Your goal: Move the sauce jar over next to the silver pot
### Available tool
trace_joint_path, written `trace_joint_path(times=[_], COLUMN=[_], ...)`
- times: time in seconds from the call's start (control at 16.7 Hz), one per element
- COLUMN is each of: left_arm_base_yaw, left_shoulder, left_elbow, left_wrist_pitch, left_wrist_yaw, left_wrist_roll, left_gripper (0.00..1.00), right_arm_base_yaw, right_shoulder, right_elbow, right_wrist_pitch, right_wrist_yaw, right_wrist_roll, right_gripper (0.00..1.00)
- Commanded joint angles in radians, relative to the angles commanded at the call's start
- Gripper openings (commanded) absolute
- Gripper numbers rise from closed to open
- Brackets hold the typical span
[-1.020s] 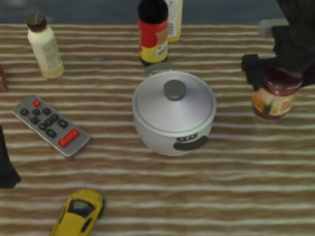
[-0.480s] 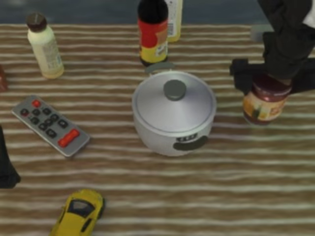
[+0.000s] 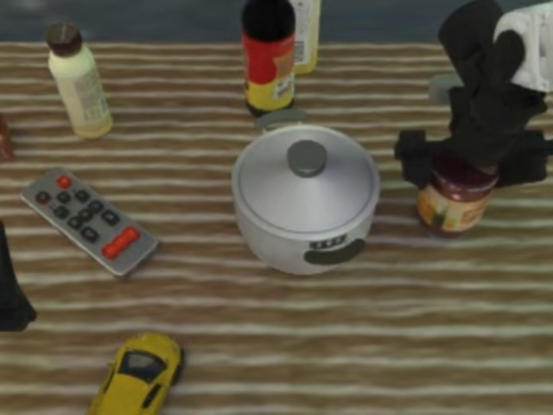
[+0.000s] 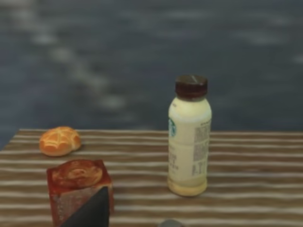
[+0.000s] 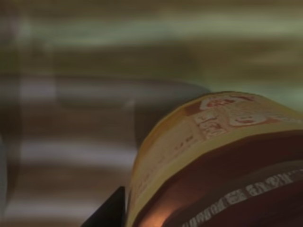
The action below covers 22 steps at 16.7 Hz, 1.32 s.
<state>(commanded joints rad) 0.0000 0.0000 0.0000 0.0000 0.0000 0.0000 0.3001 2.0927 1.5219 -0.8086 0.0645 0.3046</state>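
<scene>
Now your right gripper [image 3: 458,164], jaws pinching the sauce jar [image 3: 449,199] near its lid, has carried it leftward, close beside the silver pot [image 3: 304,199], just to its right. The pot stays lidded; the jar holds dark red-brown sauce. Your left arm stays parked at the table's left edge.

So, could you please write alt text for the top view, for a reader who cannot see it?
The right gripper holds the sauce jar from above, just right of the silver pot. Bottles stand behind the pot; a remote and yellow toy car lie on the left.
</scene>
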Motion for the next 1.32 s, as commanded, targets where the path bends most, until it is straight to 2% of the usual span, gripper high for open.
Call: trace_joint_path(times=[0.24,1.02,1.32], left_arm_base_yaw=[0.0,0.0,0.0], left_shoulder=[0.0,0.0,0.0], left_elbow=[0.0,0.0,0.0], left_wrist_pitch=[0.0,0.0,0.0], left_wrist_yaw=[0.0,0.0,0.0], left_wrist_roll=[0.0,0.0,0.0], left_gripper=[1.0,1.0,1.0], right_arm_base_yaw=[0.0,0.0,0.0], right_shoulder=[0.001,0.001,0.001], right_elbow=[-0.002,-0.002,-0.002], right_wrist_pitch=[0.003,0.003,0.003], right_wrist_yaw=[0.0,0.0,0.0], right_wrist_roll=[0.0,0.0,0.0], right_gripper=[0.0,0.98,1.0])
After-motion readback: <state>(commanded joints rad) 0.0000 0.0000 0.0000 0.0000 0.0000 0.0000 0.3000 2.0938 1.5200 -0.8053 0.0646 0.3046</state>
